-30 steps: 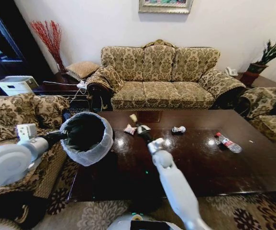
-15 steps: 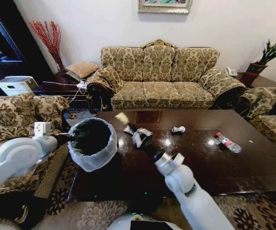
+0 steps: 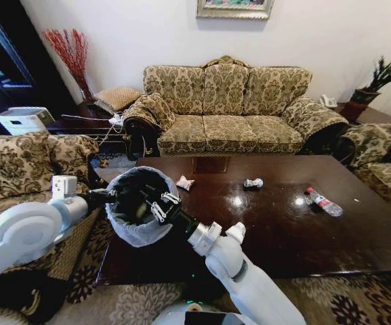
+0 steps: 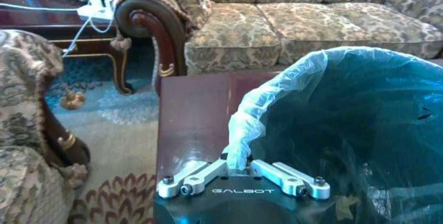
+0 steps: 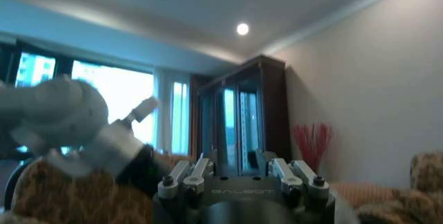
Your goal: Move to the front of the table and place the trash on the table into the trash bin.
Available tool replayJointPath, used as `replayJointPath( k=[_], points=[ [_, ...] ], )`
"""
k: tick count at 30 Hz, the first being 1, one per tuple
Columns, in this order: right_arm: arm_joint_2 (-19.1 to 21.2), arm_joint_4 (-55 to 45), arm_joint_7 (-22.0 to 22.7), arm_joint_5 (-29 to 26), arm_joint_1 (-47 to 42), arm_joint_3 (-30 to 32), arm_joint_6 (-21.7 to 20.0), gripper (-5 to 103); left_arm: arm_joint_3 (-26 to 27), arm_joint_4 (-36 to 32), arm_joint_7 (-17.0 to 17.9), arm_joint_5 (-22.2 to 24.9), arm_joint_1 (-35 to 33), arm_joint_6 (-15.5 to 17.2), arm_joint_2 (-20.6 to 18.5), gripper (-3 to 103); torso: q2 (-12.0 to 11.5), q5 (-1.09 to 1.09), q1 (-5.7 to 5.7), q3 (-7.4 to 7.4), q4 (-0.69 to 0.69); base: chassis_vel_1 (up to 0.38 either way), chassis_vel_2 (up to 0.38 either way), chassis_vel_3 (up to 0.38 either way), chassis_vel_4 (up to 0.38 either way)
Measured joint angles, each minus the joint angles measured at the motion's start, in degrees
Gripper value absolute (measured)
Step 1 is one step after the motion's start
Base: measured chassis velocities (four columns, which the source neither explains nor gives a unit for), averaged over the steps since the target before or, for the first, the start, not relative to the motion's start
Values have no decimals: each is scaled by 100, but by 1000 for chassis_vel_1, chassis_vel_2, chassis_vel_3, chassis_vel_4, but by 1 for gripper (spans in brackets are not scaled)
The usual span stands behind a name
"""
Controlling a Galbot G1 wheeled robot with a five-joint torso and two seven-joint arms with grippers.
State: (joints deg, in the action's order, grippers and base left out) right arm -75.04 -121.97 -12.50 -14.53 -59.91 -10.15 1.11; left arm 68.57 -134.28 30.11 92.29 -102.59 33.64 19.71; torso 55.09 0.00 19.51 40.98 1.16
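**Trash bin held under the right gripper, three pieces left on the table**

The trash bin [image 3: 138, 203], black with a thin white liner, hangs at the table's [image 3: 331, 237] near-left corner, its rim pinched by the left gripper [image 3: 108, 197], whose fingers are clamped on the liner edge in the left wrist view [image 4: 239, 168]. The left arm reaches in from about 9 o'clock of the bin.

The right gripper [image 3: 156, 201] sits directly over the bin's mouth, its arm coming up from about 5 o'clock. Its fingers look spread, and I see nothing between them (the dark bin interior behind them makes this hard to confirm), so I judge the load is already dropped.

The remaining trash lies away from the bin toward 1 to 3 o'clock: a crumpled wrapper [image 3: 184, 183] just beyond the rim at roughly 1 o'clock, a second wrapper [image 3: 252, 183] farther out at 2 o'clock, and the clear bottle [image 3: 322, 201] with red cap well apart at 3 o'clock, its long axis running diagonally across the tabletop. The right arm is the free one and the nearer to all three.
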Motion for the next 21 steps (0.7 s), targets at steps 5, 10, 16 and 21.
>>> replayJointPath(
  k=[5, 10, 16, 21],
  points=[
    [35, -334, -148, -240, -239, 689, 190, 52, 23, 318, -53, -222, 53, -111, 90, 0, 0, -1, 0, 0, 0, 0, 0, 0, 0],
    [179, 176, -404, -456, -540, 2084, 273, 74, 265, 484, -135, -272, 54, -180, 217, 0, 0, 2, 0, 0, -1, 0, 0, 0, 0],
    [48, 1230, 129, -267, -516, 2564, 262, 90, 234, 346, -157, -322, 48, -202, 350, 0, 0, 1, 0, 1, -2, -35, 0, 6, -9],
    [-206, 2112, 712, -187, -224, 2334, 143, 100, 208, 163, -174, -335, 27, -218, 419, 0, 0, 1, -1, 0, -1, -57, 50, 65, -58]
  ],
)
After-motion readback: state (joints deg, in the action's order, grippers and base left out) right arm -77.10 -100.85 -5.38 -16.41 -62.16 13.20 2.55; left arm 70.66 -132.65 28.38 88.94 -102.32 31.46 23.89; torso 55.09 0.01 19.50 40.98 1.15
